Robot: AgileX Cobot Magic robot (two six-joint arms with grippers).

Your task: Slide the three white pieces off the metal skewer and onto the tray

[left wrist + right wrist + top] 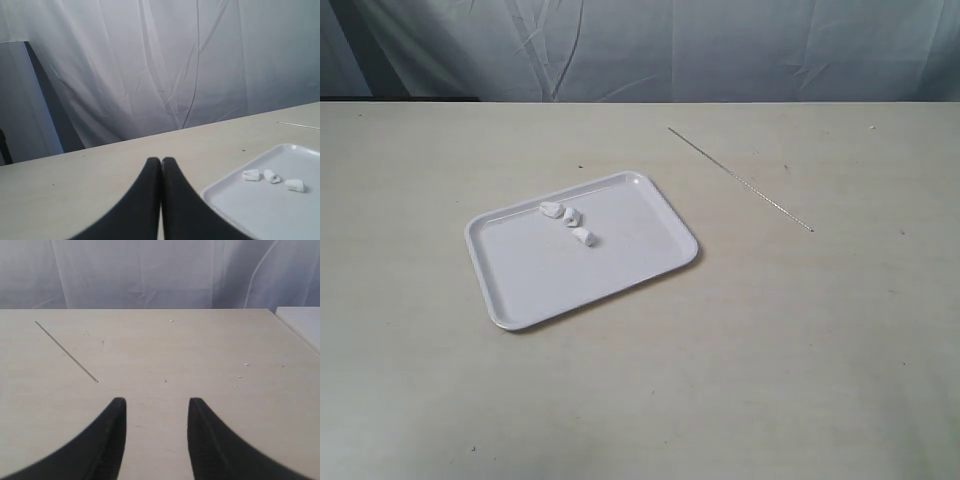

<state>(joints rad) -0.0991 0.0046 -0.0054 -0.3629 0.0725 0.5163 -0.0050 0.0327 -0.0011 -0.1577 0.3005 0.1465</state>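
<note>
The left gripper (161, 162) is pressed shut on nothing; the right gripper (156, 402) is partly open, also empty. Farther off, the three white pieces (570, 220) lie loose on the tray (550, 290) near its far rim, and beyond it the skewer (740, 178) lies bare on the table (770, 330). The work looks done, and the risk is a stray arm knocking the light pieces over the low rim.

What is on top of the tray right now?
Three white pieces lie loose in a short row on the tray, nothing through them. The metal skewer lies bare on the table, apart from the tray. Nothing covers the tray's surface.
</note>
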